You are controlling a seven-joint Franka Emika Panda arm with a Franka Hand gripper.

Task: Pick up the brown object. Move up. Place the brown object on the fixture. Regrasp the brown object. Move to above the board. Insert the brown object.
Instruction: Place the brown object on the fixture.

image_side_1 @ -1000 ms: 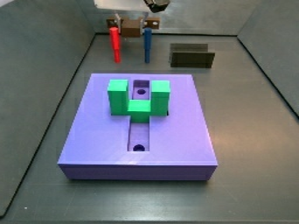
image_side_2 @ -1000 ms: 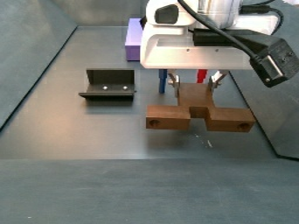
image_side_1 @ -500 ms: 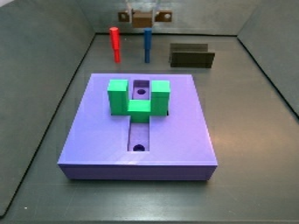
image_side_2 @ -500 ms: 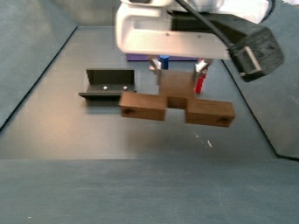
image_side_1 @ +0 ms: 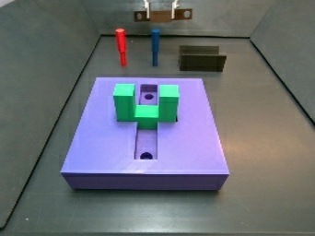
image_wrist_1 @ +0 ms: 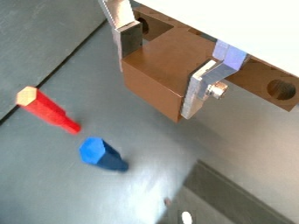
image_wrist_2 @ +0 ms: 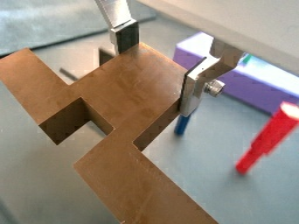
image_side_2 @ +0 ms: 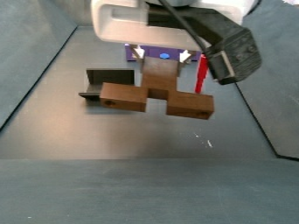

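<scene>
My gripper (image_side_2: 158,70) is shut on the brown object (image_side_2: 187,107), a wood-brown piece with a stem and a crossbar that has round holes. It hangs well above the floor, higher than the fixture (image_side_2: 107,80) and just beside it. In both wrist views the silver fingers (image_wrist_1: 204,89) clamp the stem's two sides (image_wrist_2: 105,114). In a side view the gripper (image_side_1: 163,14) is high at the far end, above the pegs. The fixture (image_side_1: 202,59) is a dark stepped block at the back. The lavender board (image_side_1: 185,138) lies in the middle with a dark groove.
A green U-shaped block (image_side_1: 145,101) stands on the board over the groove. A red peg (image_side_1: 121,44) and a blue peg (image_side_1: 155,46) stand upright near the back wall, under the gripper. Grey walls enclose the floor on all sides.
The gripper has risen off the floor with the brown object and shifted toward the fixture's side. The board, green block and pegs have not moved.
</scene>
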